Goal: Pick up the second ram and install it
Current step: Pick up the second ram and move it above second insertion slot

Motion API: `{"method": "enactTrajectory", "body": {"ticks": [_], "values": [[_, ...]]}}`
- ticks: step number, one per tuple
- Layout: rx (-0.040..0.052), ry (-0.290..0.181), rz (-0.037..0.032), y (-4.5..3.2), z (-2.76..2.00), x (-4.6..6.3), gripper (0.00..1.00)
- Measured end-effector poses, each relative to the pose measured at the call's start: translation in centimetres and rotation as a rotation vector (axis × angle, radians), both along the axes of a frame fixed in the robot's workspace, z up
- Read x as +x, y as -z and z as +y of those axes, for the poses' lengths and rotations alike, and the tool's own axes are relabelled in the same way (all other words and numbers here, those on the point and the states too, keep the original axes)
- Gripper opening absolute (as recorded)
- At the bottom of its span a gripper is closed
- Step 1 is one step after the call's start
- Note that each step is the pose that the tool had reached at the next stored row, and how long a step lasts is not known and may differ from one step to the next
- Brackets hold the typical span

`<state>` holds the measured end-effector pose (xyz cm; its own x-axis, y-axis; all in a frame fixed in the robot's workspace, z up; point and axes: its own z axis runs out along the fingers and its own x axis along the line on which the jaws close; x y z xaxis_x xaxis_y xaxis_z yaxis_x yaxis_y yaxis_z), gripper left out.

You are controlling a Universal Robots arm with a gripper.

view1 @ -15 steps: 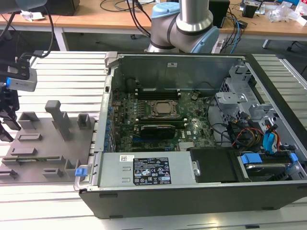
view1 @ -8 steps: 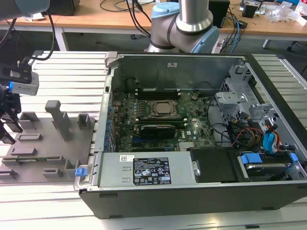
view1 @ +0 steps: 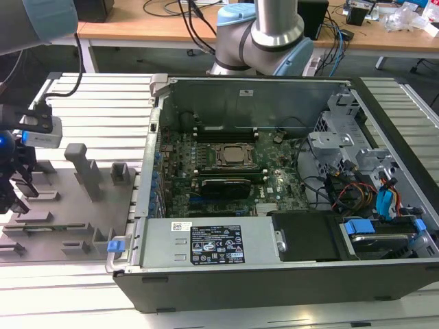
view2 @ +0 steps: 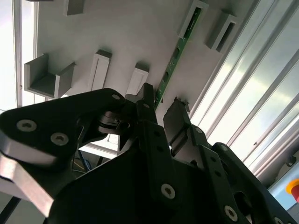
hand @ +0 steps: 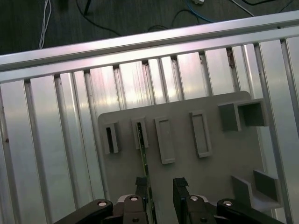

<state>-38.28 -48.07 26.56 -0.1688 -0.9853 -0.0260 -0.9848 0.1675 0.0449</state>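
The second ram (hand: 144, 156) is a thin green stick standing on edge in a slot of the grey fixture plate (hand: 210, 163). In both wrist views its near end lies between my gripper's open fingers, close to one finger (hand: 141, 184) and apart from the other. My gripper (hand: 161, 186) hangs just above the plate with nothing gripped. The second wrist view shows the stick (view2: 175, 56) running away from the gripper (view2: 162, 106). In the exterior view the gripper (view1: 19, 188) is at the far left over the plate, above the ram (view1: 51, 225).
The open computer case (view1: 274, 274) fills the exterior view's middle and right, with the motherboard, CPU socket (view1: 233, 156) and black memory slots (view1: 226, 130) inside. Upright grey blocks (view1: 86, 168) stand on the fixture plate. Ribbed aluminium table rails (hand: 46, 154) surround the plate.
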Motion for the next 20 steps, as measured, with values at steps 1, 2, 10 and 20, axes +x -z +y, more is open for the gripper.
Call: {"method": "enactTrajectory", "body": {"ticks": [1, 2, 10, 20], "values": [[0.0, 0.0, 0.0, 0.12, 0.0, 0.0, 0.36], [0.0, -0.001, 0.0, 0.24, 0.0, 0.0, 0.36], [-0.0056, -0.084, 0.0, 0.93, 0.0, 0.1, 0.36], [-0.0136, -0.123, 0.001, 2.76, -0.38, 1.3, 0.36]]}}
